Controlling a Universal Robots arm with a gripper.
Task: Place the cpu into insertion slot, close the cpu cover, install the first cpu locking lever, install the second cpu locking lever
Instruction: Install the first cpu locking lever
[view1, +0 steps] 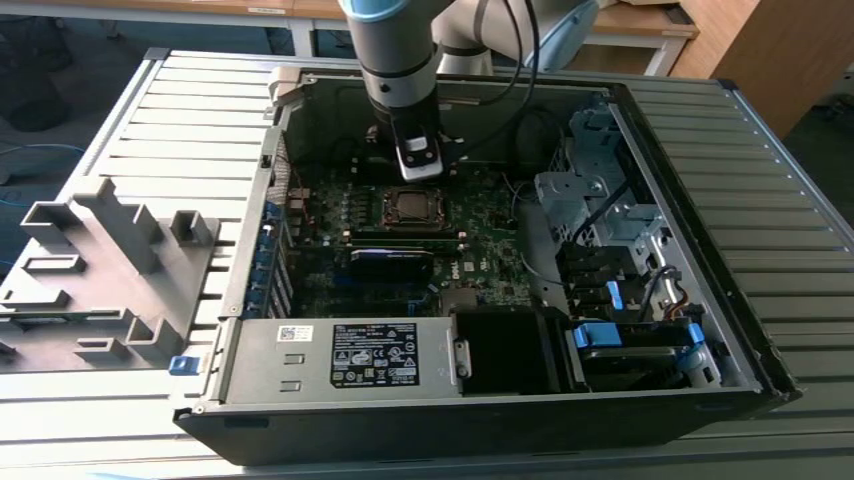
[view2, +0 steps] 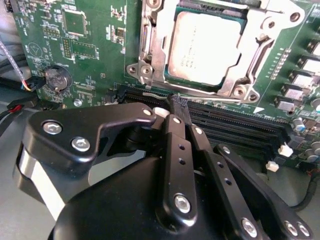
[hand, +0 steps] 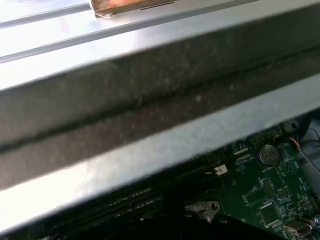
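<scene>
The cpu (view2: 207, 47), a silvery-grey square, lies in the insertion slot (view1: 411, 208) on the green motherboard. The cpu cover (view2: 235, 82), a silvery frame with a cut-out middle, lies down around the chip's edges. A thin metal rod runs along the frame's side (view2: 260, 50). My gripper (view2: 177, 104) hovers just beside the socket, over the long black memory slots, with its black fingers pressed together and nothing between them. In the exterior view my gripper (view1: 420, 176) hangs straight down from the arm just behind the socket, inside the open computer case.
Long black memory slots (view2: 240, 125) run beside the socket, and a coin battery (view2: 58, 79) sits on the board. The case walls (view1: 287, 150), drive cages (view1: 601, 210) and power supply (view1: 360, 355) hem in the board. A grey plastic fixture (view1: 107, 260) lies on the table outside.
</scene>
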